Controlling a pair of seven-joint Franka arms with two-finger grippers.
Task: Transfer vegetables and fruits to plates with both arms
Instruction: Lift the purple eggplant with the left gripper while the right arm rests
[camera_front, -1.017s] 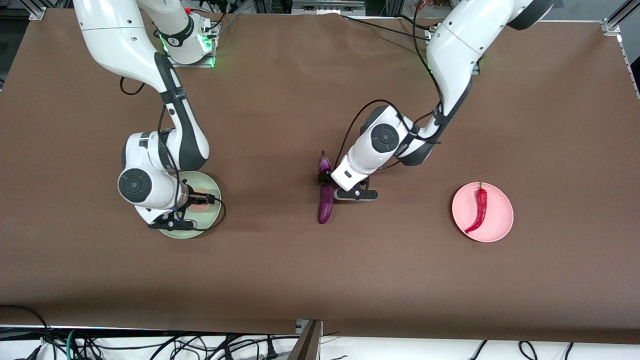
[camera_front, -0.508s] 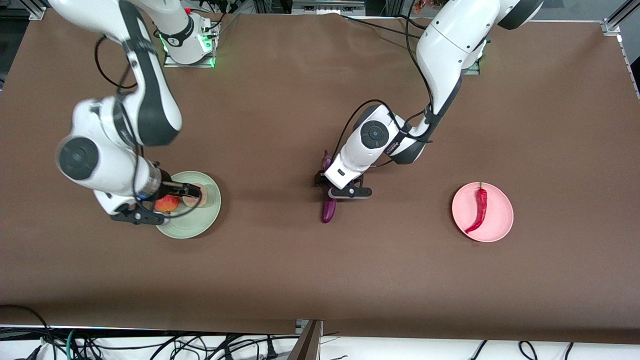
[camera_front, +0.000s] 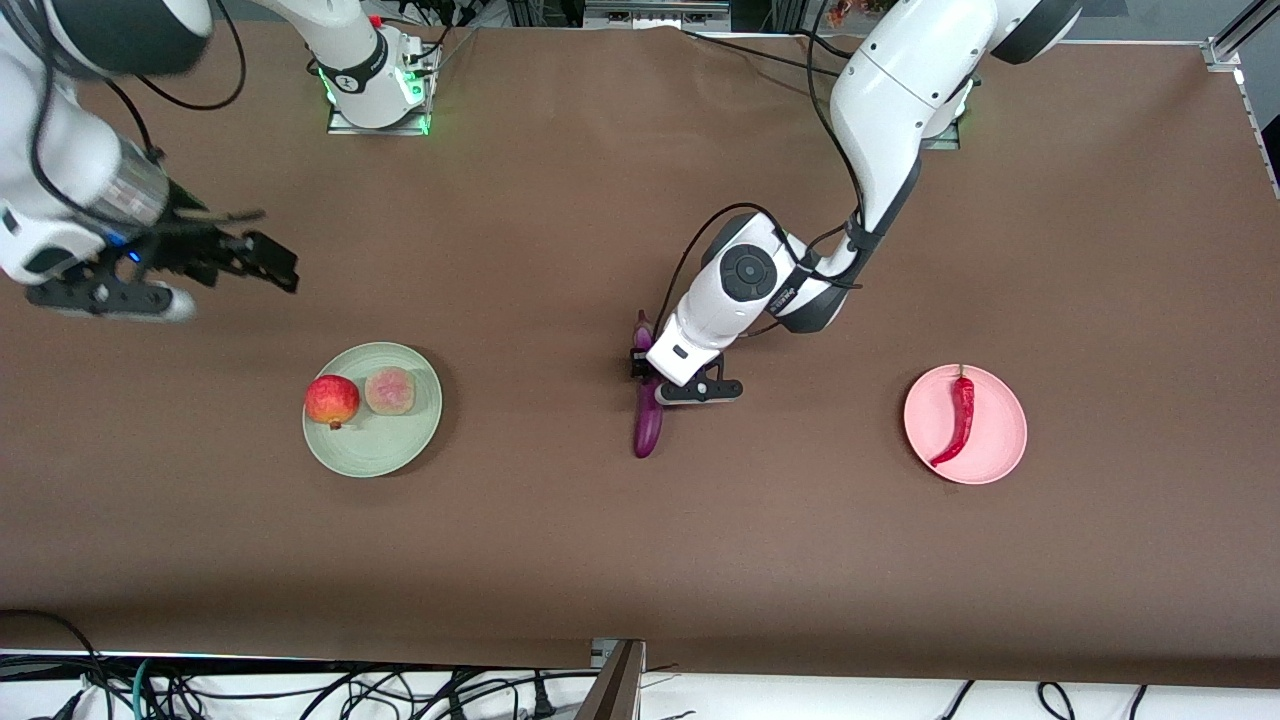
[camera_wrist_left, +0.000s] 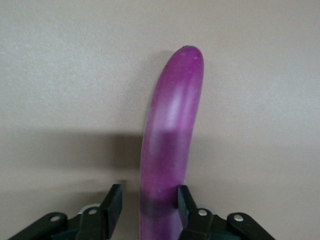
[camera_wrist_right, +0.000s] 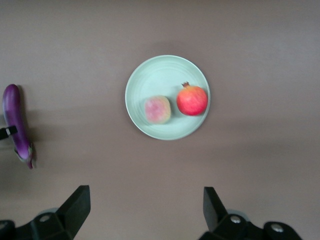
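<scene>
Left gripper (camera_front: 643, 366) jaws straddled the slick, stiff eggplant (camera_front: 647, 420) mid-counter, not clenched; right gripper (camera_front: 225, 258) hung released.

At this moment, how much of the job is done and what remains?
Done: pomegranate and peach lie on the green plate; the chili lies on the pink plate. In hand: the left gripper straddles the eggplant, which lies on the table. The right gripper, open, is up in the air. Left: the eggplant's move to a plate.
</scene>
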